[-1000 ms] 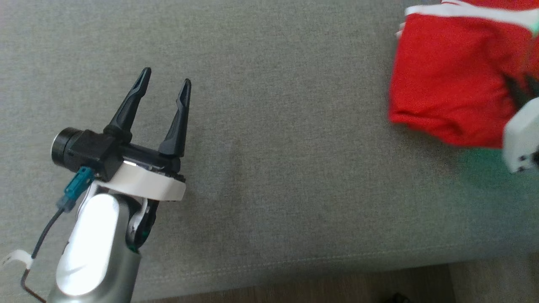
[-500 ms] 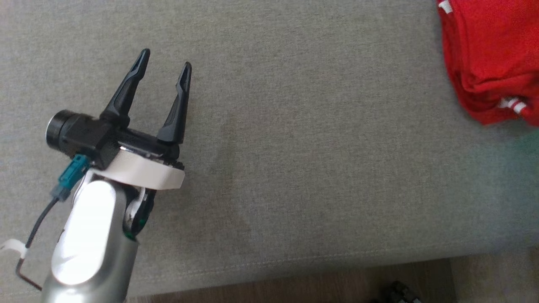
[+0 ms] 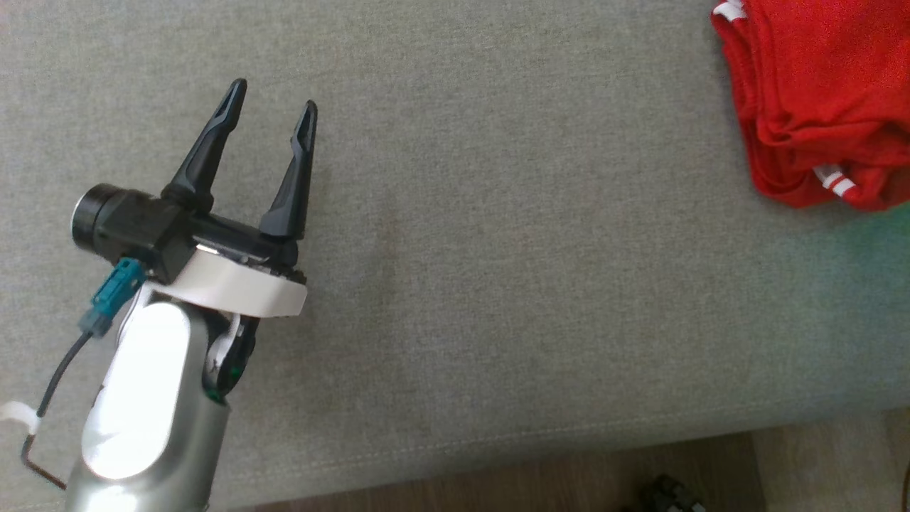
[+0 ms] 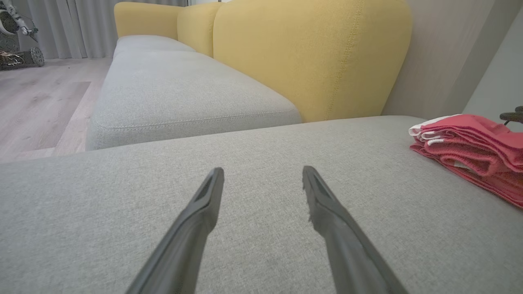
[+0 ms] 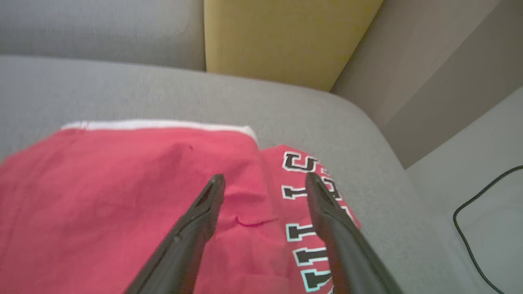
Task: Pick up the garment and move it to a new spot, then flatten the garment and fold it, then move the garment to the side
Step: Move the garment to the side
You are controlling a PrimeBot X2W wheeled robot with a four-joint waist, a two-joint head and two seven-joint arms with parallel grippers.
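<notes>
The garment [image 3: 825, 99] is a red top with white trim, lying folded at the far right of the grey sofa seat [image 3: 512, 213]; from the left wrist it shows as a stacked red pile [image 4: 470, 151]. My right gripper [image 5: 263, 181] hovers just above the garment [image 5: 122, 196] with its fingers apart and nothing between them; black and white letters show beside its right finger. My left gripper [image 3: 274, 96] is open over bare cushion at the left, far from the garment.
A yellow backrest [image 4: 310, 53] and another grey seat cushion [image 4: 179, 94] lie beyond the seat. The seat's front edge [image 3: 498, 448] borders wooden floor [image 3: 540, 483]. A black cable [image 5: 478, 228] hangs in front of the pale wall to the right of the sofa.
The right gripper, shut in the garment a second ago, has let go and left the head view. The garment now lies folded at the right. The head view has shifted.
</notes>
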